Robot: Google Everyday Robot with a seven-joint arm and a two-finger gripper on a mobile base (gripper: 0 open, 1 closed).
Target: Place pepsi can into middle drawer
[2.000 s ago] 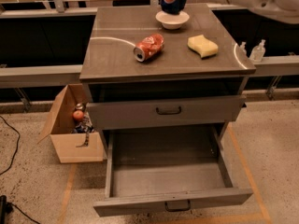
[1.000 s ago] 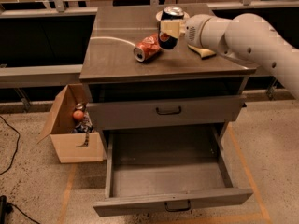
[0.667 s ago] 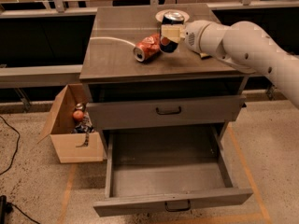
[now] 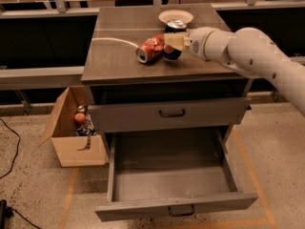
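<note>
The pepsi can (image 4: pixel 172 54) is dark blue with a silver top. It stands upright on the cabinet top (image 4: pixel 114 56), right beside the crushed red can (image 4: pixel 149 48). My gripper (image 4: pixel 174 40) is opening at the pepsi can's side, and the white arm reaches in from the right. Below a closed drawer (image 4: pixel 171 113), an open drawer (image 4: pixel 167 175) is pulled out towards the front and its inside is bare.
A white bowl (image 4: pixel 175 16) sits at the back of the cabinet top behind the can. A white cable (image 4: pixel 112 41) lies across the top at the left. An open cardboard box (image 4: pixel 76 142) with small items stands on the floor left of the cabinet.
The arm has carried the pepsi can from above the white bowl forwards and down. It now stands beside the crushed red can, and the arm has swung lower across the right side.
</note>
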